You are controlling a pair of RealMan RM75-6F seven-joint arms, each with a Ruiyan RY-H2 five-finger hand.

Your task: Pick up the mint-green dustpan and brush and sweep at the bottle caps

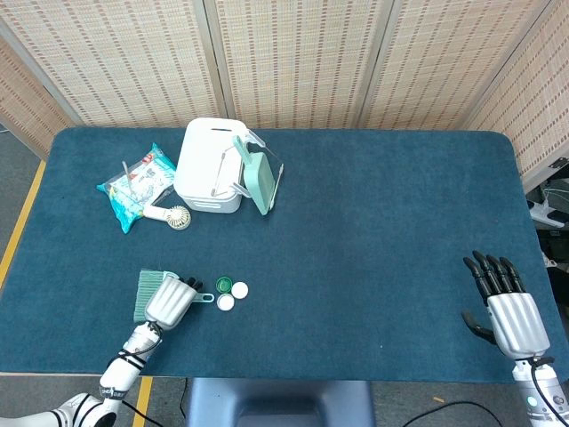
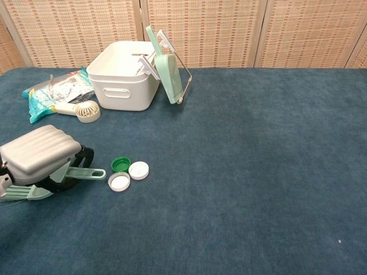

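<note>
While my left hand [image 1: 169,301] grips the mint-green brush [image 2: 69,175] at lower left, its handle points toward the bottle caps [image 1: 228,292] just beside it. My right hand [image 1: 510,313] hovers empty, fingers spread, at lower right. Leaning on the white bin [image 1: 206,165] at upper left, the dustpan [image 1: 256,178] looks light, stiff plastic; I'd take its handle. Bare blue surface [image 1: 382,231] leaves wide room between.
</note>
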